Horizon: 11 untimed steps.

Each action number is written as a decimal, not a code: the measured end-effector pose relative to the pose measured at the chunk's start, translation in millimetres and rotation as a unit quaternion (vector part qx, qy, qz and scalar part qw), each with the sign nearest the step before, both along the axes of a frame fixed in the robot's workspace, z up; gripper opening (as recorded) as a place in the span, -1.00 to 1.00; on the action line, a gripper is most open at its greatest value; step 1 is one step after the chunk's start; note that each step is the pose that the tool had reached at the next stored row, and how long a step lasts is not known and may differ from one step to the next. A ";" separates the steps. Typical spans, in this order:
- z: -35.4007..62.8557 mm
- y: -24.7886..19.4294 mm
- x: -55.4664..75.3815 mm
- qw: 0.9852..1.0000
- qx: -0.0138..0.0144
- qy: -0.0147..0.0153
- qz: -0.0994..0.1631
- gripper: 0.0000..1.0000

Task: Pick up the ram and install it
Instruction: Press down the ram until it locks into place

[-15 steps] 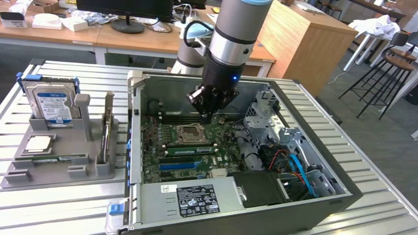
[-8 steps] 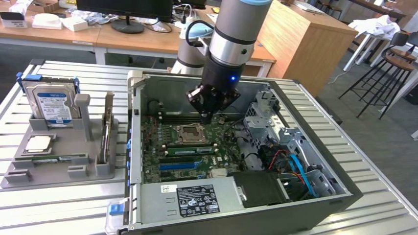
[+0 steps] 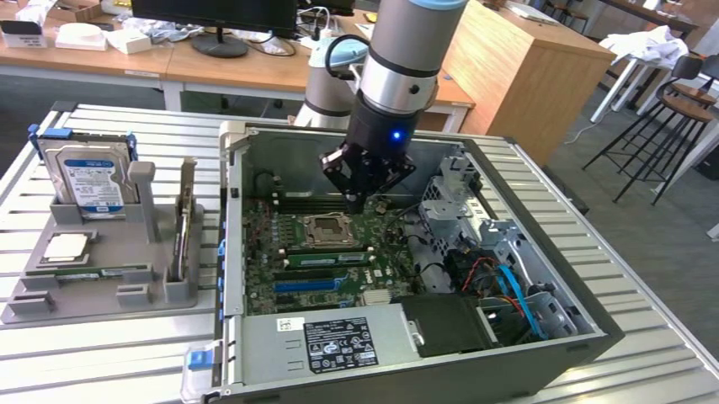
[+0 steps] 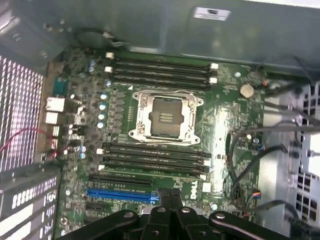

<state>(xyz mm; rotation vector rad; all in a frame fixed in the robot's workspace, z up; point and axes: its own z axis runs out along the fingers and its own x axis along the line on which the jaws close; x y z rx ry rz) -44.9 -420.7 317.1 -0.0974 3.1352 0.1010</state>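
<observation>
gripper (image 3: 357, 204) clenched, holds nothing you can see | hangs inside open case (image 3: 584, 337), over motherboard (image 4: 225, 135) near CPU socket (image 3: 329, 227) | ram (image 3: 96, 273) lies flat in grey holder (image 3: 168, 290) on table, exterior view's left, well apart from gripper

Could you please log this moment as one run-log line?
gripper: shut, holding nothing, inside computer case | below: motherboard | ram: in grey holder

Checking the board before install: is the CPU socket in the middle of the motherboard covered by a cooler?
No, the CPU socket sits bare in its metal frame on the motherboard, with no cooler over it.
</observation>
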 end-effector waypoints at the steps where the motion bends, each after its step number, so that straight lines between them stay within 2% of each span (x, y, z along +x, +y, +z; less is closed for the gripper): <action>1: -0.1 0.0 0.0 1.000 0.000 0.000 -0.010 -0.80; 4: -0.3 0.0 0.0 0.999 0.000 0.000 -0.035 -0.80; 7: 0.4 0.0 0.0 0.999 0.000 0.000 -0.036 -0.80; 11: 7.5 0.0 -0.1 0.999 0.000 0.000 -0.037 -0.80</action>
